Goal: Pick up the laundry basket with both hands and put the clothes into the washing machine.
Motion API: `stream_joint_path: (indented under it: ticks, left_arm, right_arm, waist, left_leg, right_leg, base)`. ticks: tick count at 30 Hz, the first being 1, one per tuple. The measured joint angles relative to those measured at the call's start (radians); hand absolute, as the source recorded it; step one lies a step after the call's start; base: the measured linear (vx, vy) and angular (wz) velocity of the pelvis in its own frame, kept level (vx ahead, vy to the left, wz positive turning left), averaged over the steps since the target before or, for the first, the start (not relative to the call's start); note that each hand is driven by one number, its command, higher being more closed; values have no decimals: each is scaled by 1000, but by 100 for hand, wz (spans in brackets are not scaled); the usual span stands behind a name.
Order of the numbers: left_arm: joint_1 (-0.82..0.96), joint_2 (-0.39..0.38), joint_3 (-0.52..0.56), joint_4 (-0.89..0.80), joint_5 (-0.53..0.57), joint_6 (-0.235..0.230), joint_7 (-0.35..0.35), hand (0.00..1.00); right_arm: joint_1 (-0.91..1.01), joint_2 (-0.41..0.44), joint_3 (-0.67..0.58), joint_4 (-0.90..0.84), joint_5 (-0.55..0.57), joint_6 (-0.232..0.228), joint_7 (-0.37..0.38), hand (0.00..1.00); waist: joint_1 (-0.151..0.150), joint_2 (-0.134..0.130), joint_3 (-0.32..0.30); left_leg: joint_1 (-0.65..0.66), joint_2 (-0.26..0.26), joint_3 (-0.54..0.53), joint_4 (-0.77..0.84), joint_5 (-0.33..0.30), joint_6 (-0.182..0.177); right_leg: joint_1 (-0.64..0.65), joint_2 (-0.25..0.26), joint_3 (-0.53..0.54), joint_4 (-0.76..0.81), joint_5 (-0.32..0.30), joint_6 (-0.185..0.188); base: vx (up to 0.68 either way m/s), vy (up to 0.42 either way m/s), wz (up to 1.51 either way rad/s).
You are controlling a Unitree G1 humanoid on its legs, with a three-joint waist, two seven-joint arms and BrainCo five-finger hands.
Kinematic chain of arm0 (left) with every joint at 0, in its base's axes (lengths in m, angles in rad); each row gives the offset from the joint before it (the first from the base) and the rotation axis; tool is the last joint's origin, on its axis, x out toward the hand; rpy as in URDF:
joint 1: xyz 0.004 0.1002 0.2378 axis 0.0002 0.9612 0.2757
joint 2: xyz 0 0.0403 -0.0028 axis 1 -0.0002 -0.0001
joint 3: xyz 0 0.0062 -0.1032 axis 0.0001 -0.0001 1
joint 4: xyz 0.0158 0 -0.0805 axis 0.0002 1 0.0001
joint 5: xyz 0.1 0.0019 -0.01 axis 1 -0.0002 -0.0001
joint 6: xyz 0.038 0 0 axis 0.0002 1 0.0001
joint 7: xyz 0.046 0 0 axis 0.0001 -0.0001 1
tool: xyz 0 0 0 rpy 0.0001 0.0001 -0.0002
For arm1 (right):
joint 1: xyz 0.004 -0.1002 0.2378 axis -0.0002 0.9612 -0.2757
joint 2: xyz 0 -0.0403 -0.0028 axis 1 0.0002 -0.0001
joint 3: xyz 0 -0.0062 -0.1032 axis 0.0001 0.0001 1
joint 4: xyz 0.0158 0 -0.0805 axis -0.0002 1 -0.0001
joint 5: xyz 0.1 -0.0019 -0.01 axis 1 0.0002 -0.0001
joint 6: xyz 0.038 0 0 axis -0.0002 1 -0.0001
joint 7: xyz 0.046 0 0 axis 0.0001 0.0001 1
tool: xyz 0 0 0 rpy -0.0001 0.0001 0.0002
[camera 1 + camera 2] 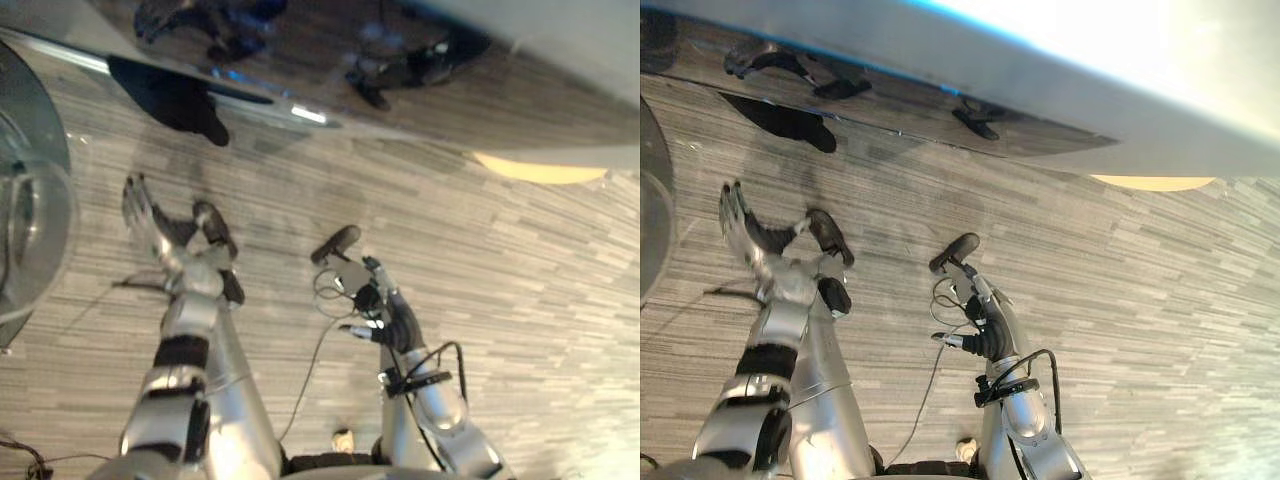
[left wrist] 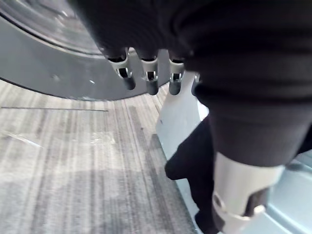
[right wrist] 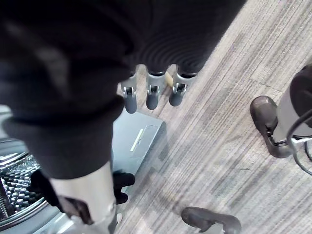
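Note:
My left hand (image 1: pixel 150 225) hangs over the striped grey floor near the washing machine's round door (image 1: pixel 30 230), fingers straight and holding nothing. My right hand (image 1: pixel 385 310) is lower and to the right, fingers relaxed and also holding nothing. In the right wrist view the steel drum (image 3: pixel 14 195) shows past my right hand (image 3: pixel 151 92), with a black cloth (image 3: pixel 119 187) hanging at the drum's rim. The left wrist view shows my left hand (image 2: pixel 146 73) near the door's grey ring (image 2: pixel 48 73), and the same black cloth (image 2: pixel 195 165) against the white front panel (image 2: pixel 178 117).
The washing machine's glossy front (image 1: pixel 400 70) runs across the top of the eye views, with a dark patch (image 1: pixel 175 100) at its foot. The open door juts out at the left. Bare grey floor (image 1: pixel 520 280) stretches to the right.

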Motion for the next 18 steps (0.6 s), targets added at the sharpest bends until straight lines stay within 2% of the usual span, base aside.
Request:
stream_joint_path:
  ticks: [4,8,10,15,18]
  left_arm:
    - [-140,85,-50,75,4,26,-10,0]
    - [-244,171,-83,123,9,56,-68,0]
    - [-298,223,-92,162,10,67,-97,0]
    - [-348,260,-125,186,-4,67,-148,0]
    - [-397,281,-165,186,-57,47,-159,0]
  right_arm:
    - [-4,-6,11,-98,5,-2,-2,0]
    - [-6,-36,34,-213,45,-10,7,0]
    - [-6,-57,38,-260,82,-10,23,0]
    - [-7,-102,77,-340,138,-22,30,0]
    - [-7,-125,101,-350,150,-44,48,0]
  waist:
    - [-30,-10,-7]
    - [-30,-17,-11]
    - [-41,-17,-11]
    - [-60,-22,-14]
    - [-67,-28,-18]
  left_leg:
    - [-68,18,-25,74,-14,12]
    - [-153,47,-26,129,-32,16]
    - [-216,57,-34,153,-31,17]
    - [-272,66,-37,172,-31,18]
    - [-301,71,-37,180,-31,18]
  right_leg:
    - [-55,-18,33,94,-42,7]
    - [-149,-24,61,147,-62,19]
    - [-203,-22,62,163,-62,19]
    - [-266,-17,82,169,-52,25]
    - [-296,-12,89,165,-50,29]
  base:
    - [2,3,2]
    - [-62,-24,-29]
    - [-68,-9,-28]
    - [-30,-16,-18]
    - [-11,-18,-16]
